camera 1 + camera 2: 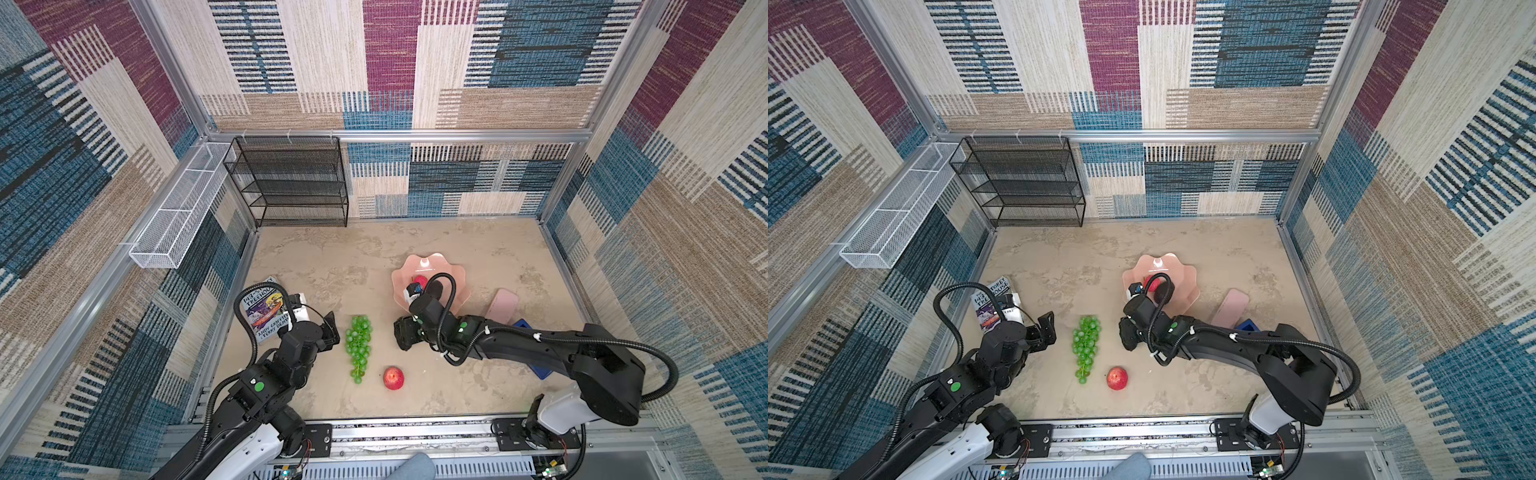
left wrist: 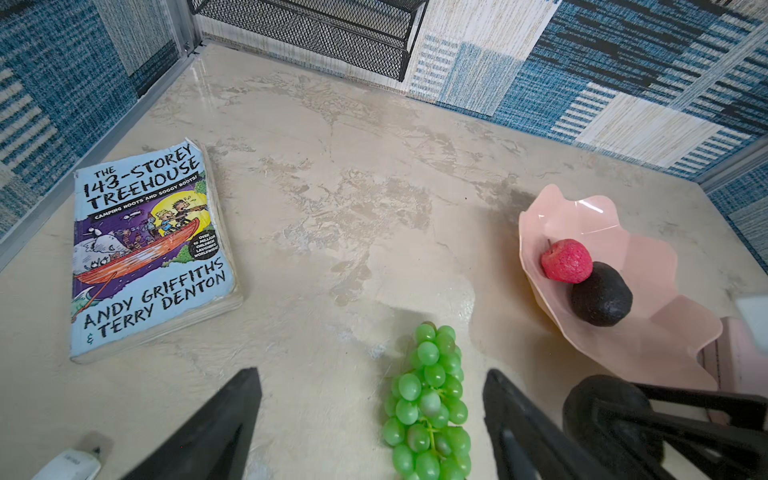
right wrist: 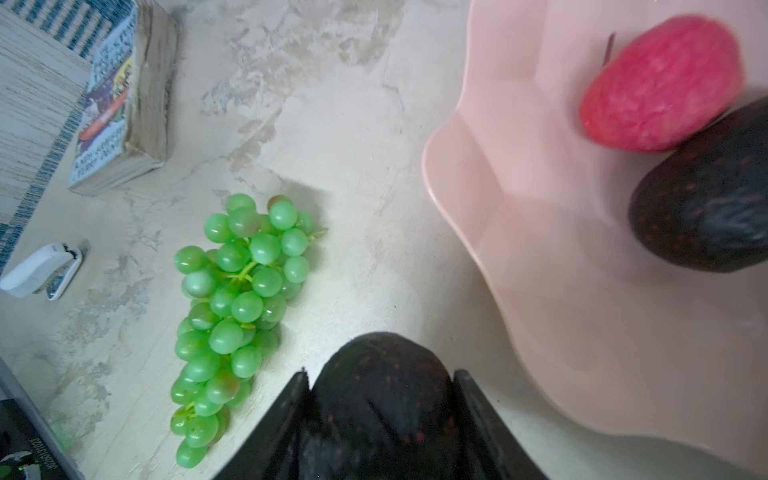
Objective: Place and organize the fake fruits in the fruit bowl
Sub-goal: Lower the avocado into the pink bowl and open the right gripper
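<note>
Nearest on the counter [image 1: 457,395] lie a loose red apple [image 1: 393,377] and the grape bunch [image 1: 359,347], with the left fingers [image 2: 224,428] released and empty beside the grapes. Farther in, the right fingers [image 3: 282,424] are clenched on a dark avocado [image 3: 382,415] just beside the fruit bowl [image 1: 424,266]. Too low a carry would likely strike its scalloped rim, jolting the second apple [image 2: 566,261] and second avocado [image 2: 601,294] resting inside.

In the enclosure: two red apples [image 2: 566,261], two dark avocados [image 2: 601,294], one bunch of green grapes [image 1: 358,347], one pink scalloped bowl [image 1: 424,264], one paperback book [image 2: 149,249], one pink box [image 1: 503,305], one white stapler [image 3: 41,270], one black mesh shelf [image 1: 291,183], one white wire basket [image 1: 174,216].
</note>
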You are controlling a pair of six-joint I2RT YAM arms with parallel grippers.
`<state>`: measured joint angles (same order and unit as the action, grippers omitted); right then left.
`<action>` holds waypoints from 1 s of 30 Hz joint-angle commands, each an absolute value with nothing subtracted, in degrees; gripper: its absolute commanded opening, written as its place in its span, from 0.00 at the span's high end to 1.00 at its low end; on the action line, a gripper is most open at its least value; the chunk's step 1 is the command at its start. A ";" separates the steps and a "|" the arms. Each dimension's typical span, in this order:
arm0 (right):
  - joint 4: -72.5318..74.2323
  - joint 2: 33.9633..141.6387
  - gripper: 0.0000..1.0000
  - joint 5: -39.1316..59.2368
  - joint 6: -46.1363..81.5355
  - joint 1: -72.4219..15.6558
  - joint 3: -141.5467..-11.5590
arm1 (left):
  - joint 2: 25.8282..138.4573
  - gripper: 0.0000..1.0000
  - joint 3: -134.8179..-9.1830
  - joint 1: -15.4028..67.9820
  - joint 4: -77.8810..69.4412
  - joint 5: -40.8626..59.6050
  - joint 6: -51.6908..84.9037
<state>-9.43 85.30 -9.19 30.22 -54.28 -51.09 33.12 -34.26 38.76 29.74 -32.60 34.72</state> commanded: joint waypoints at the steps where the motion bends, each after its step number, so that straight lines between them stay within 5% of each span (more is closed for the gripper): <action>1: -12.69 81.88 0.53 -15.81 24.40 -53.98 -53.49 | 33.23 0.13 -34.24 38.76 28.56 -33.29 35.25; 10: -12.83 79.13 0.54 -17.05 8.75 -43.97 -58.51 | 33.75 0.13 -34.01 38.76 28.23 -32.77 36.11; 23: -10.45 99.25 0.54 -14.33 2.52 -42.42 -66.17 | 34.35 0.13 -34.79 38.67 30.52 -29.61 37.58; 30: -9.34 104.29 0.46 -11.36 2.72 -40.36 -68.99 | 35.15 0.13 -34.90 38.67 31.41 -26.16 38.49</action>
